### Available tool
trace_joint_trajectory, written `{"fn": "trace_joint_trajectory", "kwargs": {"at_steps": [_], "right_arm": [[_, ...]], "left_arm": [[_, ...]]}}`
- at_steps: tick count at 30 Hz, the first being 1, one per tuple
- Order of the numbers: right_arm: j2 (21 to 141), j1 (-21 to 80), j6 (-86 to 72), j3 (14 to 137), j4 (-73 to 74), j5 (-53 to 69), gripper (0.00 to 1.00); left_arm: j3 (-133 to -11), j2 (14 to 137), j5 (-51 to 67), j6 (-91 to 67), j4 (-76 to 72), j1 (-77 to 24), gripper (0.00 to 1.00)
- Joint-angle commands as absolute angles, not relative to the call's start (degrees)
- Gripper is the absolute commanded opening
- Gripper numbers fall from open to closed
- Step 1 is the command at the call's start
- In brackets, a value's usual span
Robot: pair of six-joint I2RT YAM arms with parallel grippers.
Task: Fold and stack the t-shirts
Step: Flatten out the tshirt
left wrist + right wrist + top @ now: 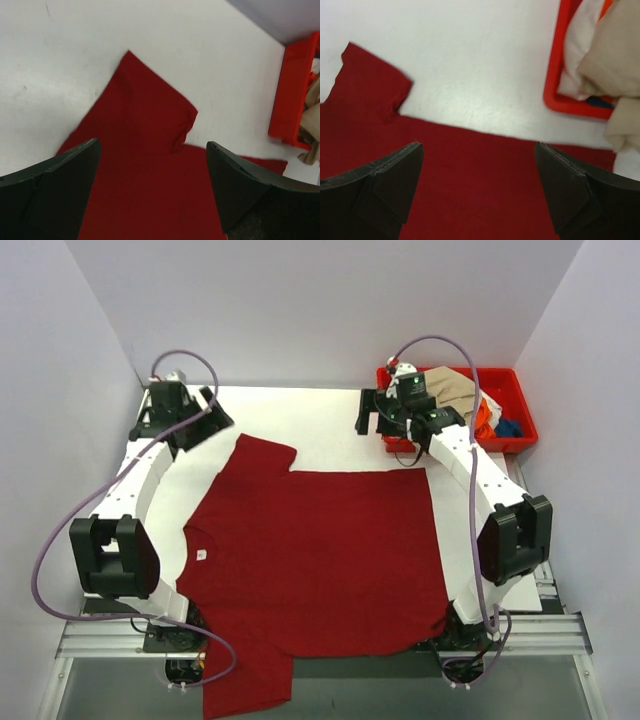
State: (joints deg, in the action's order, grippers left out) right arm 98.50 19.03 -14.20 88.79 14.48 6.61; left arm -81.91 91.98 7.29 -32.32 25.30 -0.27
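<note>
A dark red t-shirt lies spread flat on the white table, its neck with a small white label to the left. One sleeve points to the far side, and the other hangs over the near edge. My left gripper is open and empty above the far sleeve. My right gripper is open and empty above the shirt's far side edge. Tan, orange, blue and white shirts lie heaped in the bin.
A red plastic bin stands at the far right corner of the table, close to the right of my right gripper; it also shows in the right wrist view. Grey walls close in the table on three sides.
</note>
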Motion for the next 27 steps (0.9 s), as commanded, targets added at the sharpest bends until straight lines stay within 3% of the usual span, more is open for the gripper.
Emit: {"fn": "trace_joint_trajectory", "kwargs": {"at_steps": [1,14,27], "right_arm": [[95.3,21.4,-18.1,82.0,17.5,10.0,1.00],[96.0,23.4,-25.0,64.3,17.5,15.5,0.99],[109.4,20.4,-25.7,71.2,17.5,16.2,0.96]], "left_arm": [[-71.8,89.9,8.0,-32.8,29.2,-4.5,0.97],[-57.9,92.5,13.9,-36.4,25.6,-9.3,0.97],[-68.8,110.7,13.7,-33.3,24.0,-8.4,0.97]]}}
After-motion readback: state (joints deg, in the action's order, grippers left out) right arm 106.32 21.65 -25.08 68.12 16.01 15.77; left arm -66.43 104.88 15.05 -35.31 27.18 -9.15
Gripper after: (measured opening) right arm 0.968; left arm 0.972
